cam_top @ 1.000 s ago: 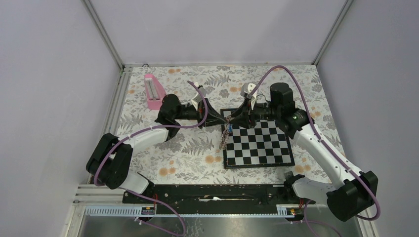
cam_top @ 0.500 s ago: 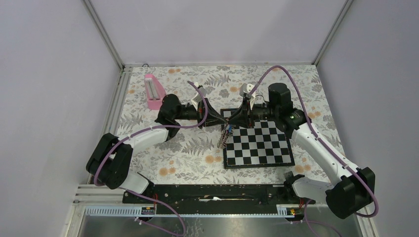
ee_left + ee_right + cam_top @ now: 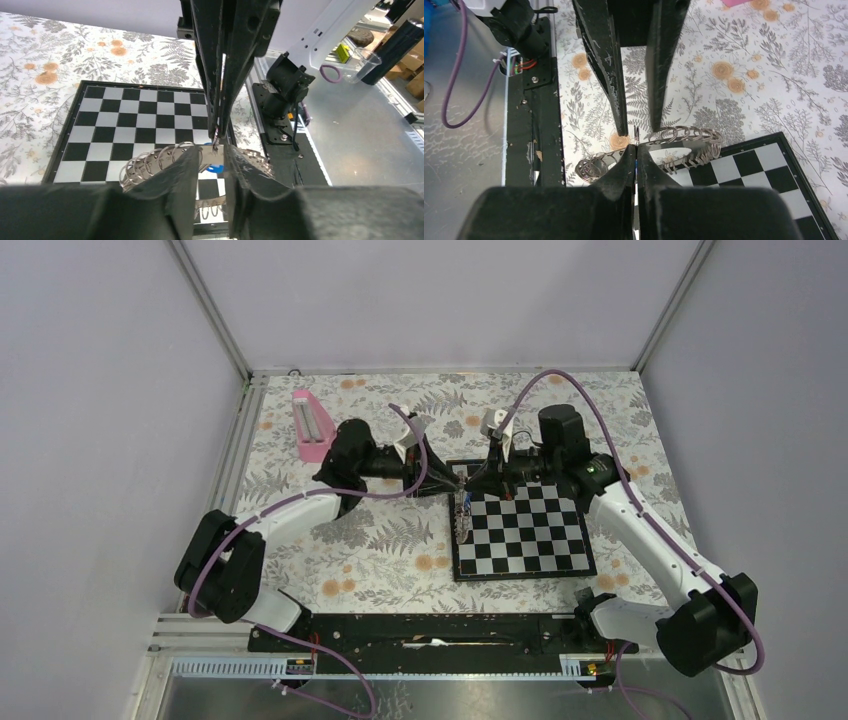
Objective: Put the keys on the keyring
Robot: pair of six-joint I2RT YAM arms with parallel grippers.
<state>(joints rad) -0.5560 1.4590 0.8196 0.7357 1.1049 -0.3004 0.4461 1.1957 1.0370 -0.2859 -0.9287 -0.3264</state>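
Above the chessboard (image 3: 530, 540), the right gripper (image 3: 635, 151) pinches the hanging keyring (image 3: 684, 134), the left gripper (image 3: 639, 129) parted and empty; the blue key's (image 3: 217, 169) threading is unclear.

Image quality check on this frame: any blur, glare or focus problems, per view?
Top view: sharp, evenly lit, soft shadows on the cloth, mild glare on the metal sheet. Left wrist: left fingers dark and out of focus, chessboard crisp, keyring glinting. Right wrist: right fingers soft and underlit, background sharp.
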